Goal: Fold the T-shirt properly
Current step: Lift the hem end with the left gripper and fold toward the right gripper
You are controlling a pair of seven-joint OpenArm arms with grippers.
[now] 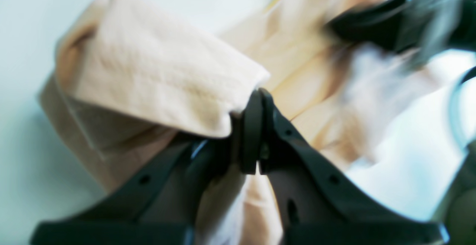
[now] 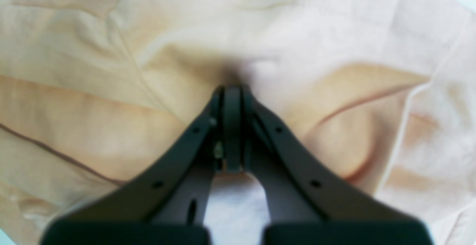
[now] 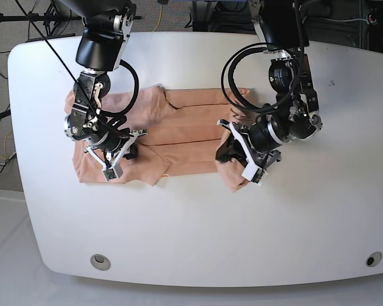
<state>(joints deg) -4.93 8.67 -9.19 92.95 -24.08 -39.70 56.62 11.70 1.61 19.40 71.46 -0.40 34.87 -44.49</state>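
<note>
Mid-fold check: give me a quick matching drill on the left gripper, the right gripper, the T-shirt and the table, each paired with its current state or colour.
Things:
1. left gripper
2. right gripper
3. T-shirt
4. table

States:
A. white, flat surface
B. peach, wrinkled, partly folded
C. jaws shut on a fold of cloth at the shirt's edge
D. jaws shut, tips pressed into the cloth

Pairs: 1-C, 2-D, 3-B, 4-A

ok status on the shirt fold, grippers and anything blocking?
Left gripper shut on T-shirt edge. Right gripper shut, tips against the cloth, grip unclear. Shirt wrinkled on the table. Nothing blocking.
</note>
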